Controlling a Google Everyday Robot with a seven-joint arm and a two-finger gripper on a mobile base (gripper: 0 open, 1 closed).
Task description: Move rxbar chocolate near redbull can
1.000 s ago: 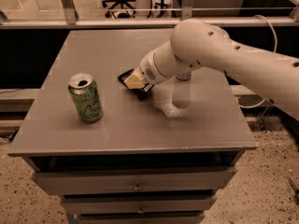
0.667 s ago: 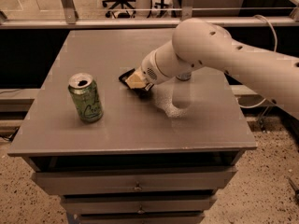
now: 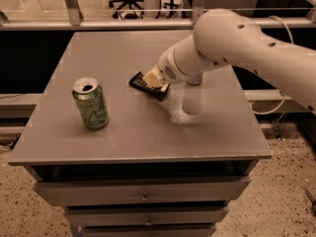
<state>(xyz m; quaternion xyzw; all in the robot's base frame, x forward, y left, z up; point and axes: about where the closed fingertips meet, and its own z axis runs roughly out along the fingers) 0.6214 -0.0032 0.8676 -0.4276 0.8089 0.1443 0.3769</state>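
Observation:
The rxbar chocolate (image 3: 142, 84), a flat dark bar, lies tilted at the middle of the grey table top (image 3: 123, 127). My gripper (image 3: 154, 79) is right over its right end, with a pale finger pressed on the wrapper, and looks shut on it. The redbull can is mostly hidden behind my white arm; only its grey lower part (image 3: 194, 79) shows just right of the gripper. The bar is about a hand's width left of that can.
A wider green can (image 3: 91, 104) with an open top stands upright at the left front of the table. A pale sheen (image 3: 190, 105) lies on the table below my arm. Drawers (image 3: 143, 194) sit under the top. Chair legs and rails are behind.
My gripper and the bar have shifted very slightly to the right. The green can has not moved.

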